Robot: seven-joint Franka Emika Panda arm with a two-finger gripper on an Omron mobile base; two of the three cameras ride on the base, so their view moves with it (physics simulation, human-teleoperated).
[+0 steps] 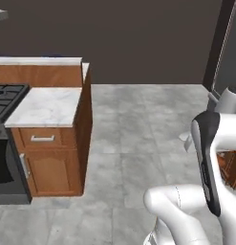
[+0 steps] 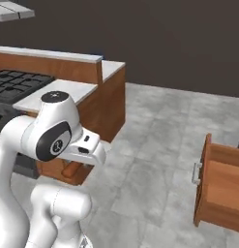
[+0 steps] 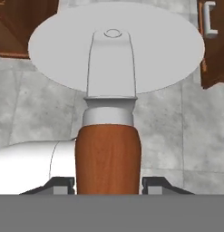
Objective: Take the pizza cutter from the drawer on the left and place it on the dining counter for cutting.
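Around me the floor (image 1: 138, 134) is pale grey stone tile with faint veining, running back to a plain dark brown wall (image 1: 138, 38). To my left stands a wooden cabinet (image 1: 52, 162) with a small drawer front, a door below it, both with silver handles, and a white marble top (image 1: 45, 106). A black stove (image 1: 7, 98) sits right against it. Behind them rises a higher wooden ledge capped in pale stone (image 1: 38, 61). At the far right edge a dark upright frame (image 1: 217, 48) borders a paler panel.
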